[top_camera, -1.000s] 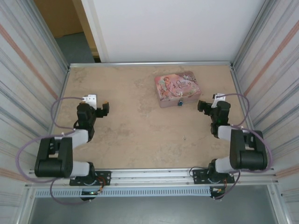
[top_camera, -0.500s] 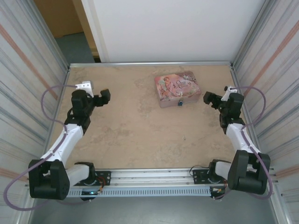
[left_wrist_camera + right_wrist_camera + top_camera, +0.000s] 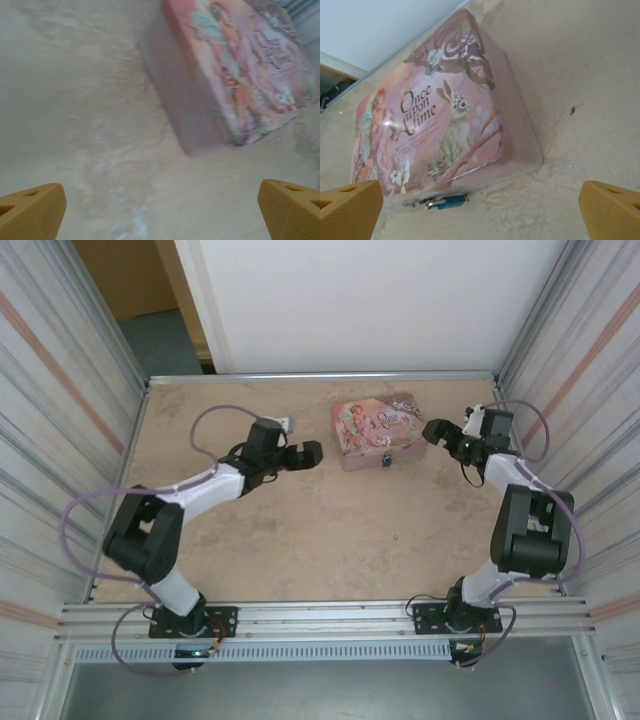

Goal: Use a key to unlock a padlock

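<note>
The padlock is a tiny teal-and-silver piece hanging at the front edge of the pink illustrated tin. From above, the padlock sits at the near side of the tin. Whether a key is with it I cannot tell. My left gripper hovers just left of the tin, jaws wide open and empty. Its wrist view has the tin ahead to the right, and the left gripper spans bare table. My right gripper is open beside the tin's right end. The right gripper frames the padlock.
The sandy tabletop is fenced by corrugated metal walls left and right and a white panel at the back. A small dark speck lies mid-table. An aluminium rail carries both arm bases.
Both arms swung inward toward the tin. The left gripper moved from the far left to the tin's left side. The right gripper moved up beside the tin's right end. Both stayed open.
</note>
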Robot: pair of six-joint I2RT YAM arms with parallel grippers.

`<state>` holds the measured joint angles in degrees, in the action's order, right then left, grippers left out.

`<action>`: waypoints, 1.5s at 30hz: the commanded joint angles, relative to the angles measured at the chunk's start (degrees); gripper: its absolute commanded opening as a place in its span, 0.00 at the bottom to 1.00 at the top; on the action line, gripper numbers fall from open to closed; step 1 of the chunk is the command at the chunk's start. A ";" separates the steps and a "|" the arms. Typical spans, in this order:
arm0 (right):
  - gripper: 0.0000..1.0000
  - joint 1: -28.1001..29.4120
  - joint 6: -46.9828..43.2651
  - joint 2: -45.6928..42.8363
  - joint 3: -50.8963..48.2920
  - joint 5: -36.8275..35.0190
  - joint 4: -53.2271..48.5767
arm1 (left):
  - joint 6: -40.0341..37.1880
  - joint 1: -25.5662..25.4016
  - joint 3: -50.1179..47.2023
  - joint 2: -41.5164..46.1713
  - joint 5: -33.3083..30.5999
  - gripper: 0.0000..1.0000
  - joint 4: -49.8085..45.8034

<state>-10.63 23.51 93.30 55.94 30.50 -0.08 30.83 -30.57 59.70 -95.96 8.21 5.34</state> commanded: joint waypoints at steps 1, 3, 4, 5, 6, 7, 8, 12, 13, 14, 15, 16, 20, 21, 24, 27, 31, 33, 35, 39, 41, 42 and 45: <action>0.99 -0.28 1.25 3.97 3.93 3.92 -2.30 | 4.59 -0.87 5.99 -4.90 2.92 0.99 2.92; 0.99 -0.05 0.90 6.32 5.90 4.91 -2.84 | 5.61 -1.02 9.56 -8.65 4.28 0.99 3.27; 0.99 0.04 0.68 7.20 6.61 5.50 -2.82 | 6.13 -1.07 11.09 -10.38 5.13 0.99 3.27; 0.99 0.17 0.71 8.19 7.40 5.67 -2.89 | 6.76 -1.07 13.18 -12.49 6.00 0.99 3.10; 0.99 0.26 0.51 8.91 7.96 5.97 -2.91 | 7.19 -1.11 15.00 -14.30 6.91 0.99 3.17; 0.99 0.41 0.42 9.53 8.53 6.32 -2.83 | 7.59 -1.20 16.43 -15.52 7.32 0.99 3.27; 1.00 0.59 0.20 10.30 9.27 6.46 -2.83 | 8.01 -1.32 18.04 -17.38 7.60 0.99 3.36; 0.94 1.18 -0.56 13.38 12.56 7.42 -4.32 | 9.30 -1.99 24.05 -22.93 8.99 0.99 2.76; 0.93 1.23 -0.50 14.05 13.06 8.01 -4.56 | 9.63 -2.12 25.10 -23.68 9.33 0.99 2.70; 0.92 1.40 -0.55 14.67 13.50 8.54 -4.58 | 9.78 -2.34 26.11 -25.25 9.47 0.99 2.69; 0.92 1.61 -0.60 15.12 13.83 8.98 -4.58 | 9.99 -2.47 27.13 -26.32 9.71 0.99 2.54; 0.91 1.82 -0.94 15.33 13.89 9.34 -4.58 | 10.00 -2.61 27.89 -27.04 9.95 0.99 2.33; 0.90 3.35 -3.26 15.19 13.95 10.21 -5.74 | 9.78 -3.00 30.98 -29.18 11.21 0.99 1.32; 0.90 3.73 -3.77 15.07 13.87 10.46 -6.05 | 9.69 -2.96 31.57 -29.52 11.56 0.99 1.04; 0.88 4.92 -4.26 14.35 13.26 10.84 -6.51 | 9.62 -3.18 31.95 -29.73 11.62 0.99 0.95; 0.87 6.59 -4.17 12.86 11.67 10.86 -6.43 | 9.50 -3.21 31.10 -28.83 11.32 0.99 1.65; 0.87 9.34 -4.17 9.94 9.01 10.38 -6.41 | 8.12 -3.21 29.08 -26.31 10.57 0.99 1.81; 0.87 10.72 -3.83 8.61 7.62 10.30 -6.18 | 7.45 -3.18 27.72 -24.75 10.21 0.99 1.86; 0.87 12.23 -3.34 7.29 6.09 10.59 -5.55 | 7.40 -3.18 25.55 -22.55 9.26 0.99 2.14; 0.87 15.15 -1.34 4.97 2.48 11.69 -3.37 | 7.56 -3.03 20.09 -18.80 8.04 0.99 3.43; 0.88 17.16 -0.79 3.53 0.84 11.44 -2.83 | 7.57 -2.71 17.09 -16.88 7.70 0.99 4.09; 0.88 18.11 -0.70 2.99 0.31 11.21 -2.97 | 7.80 -2.53 15.89 -16.00 7.62 0.99 4.35; 0.88 21.10 -0.10 1.22 -1.48 9.83 -3.18 | 7.93 -1.74 12.36 -13.49 7.37 0.99 4.85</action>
<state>5.69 21.06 96.90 55.96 35.20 -3.92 38.76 -30.65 73.82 -113.40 10.37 6.20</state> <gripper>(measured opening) 0.879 0.987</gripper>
